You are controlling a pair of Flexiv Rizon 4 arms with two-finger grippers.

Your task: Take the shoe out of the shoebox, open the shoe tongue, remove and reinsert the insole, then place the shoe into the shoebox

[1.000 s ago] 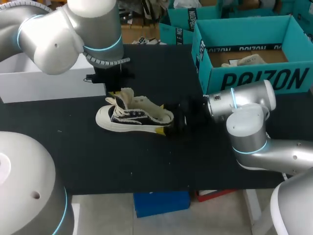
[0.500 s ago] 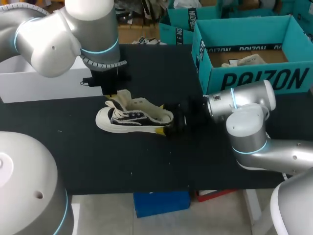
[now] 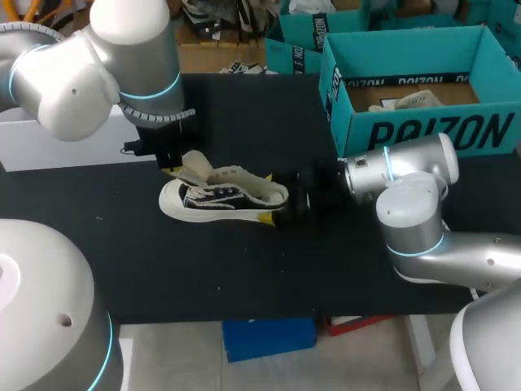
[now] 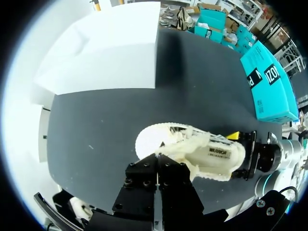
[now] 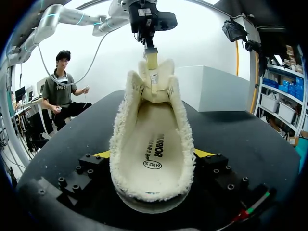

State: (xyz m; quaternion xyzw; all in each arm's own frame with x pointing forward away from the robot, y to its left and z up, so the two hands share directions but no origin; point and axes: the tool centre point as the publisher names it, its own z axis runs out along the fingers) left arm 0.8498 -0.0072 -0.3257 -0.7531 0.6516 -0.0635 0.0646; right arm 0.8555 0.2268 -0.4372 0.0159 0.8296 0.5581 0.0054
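Shoe (image 3: 228, 195) is out of the shoebox (image 3: 431, 130) and sitting on its sole on the tabletop (image 3: 244, 277), toe toward 9 o'clock in the head view; the shoebox is off at 2 o'clock from it, well apart.

Our right claw (image 3: 281, 205) is clamped on the heel from both sides, pinning it in place; our left claw (image 5: 151, 61) is pinched shut on the tongue (image 5: 155, 84), holding it up and forward over the toe end. The right wrist view looks straight down the opening; the insole (image 5: 154, 144) lies flat inside, fleece all round it. So we'd call this the tongue-opening step, insole not out yet.

What worries us from here:
- that pinch sits right at the tongue's tip; a harder pull and it probably slips off
- the laces look threaded; more pull could lift the toe or twist the shoe in the heel grip rather than open it
- once we let go, the tongue may flop back over the hole and block the way in
- going for the insole, we could easily grab fleece instead of its edge
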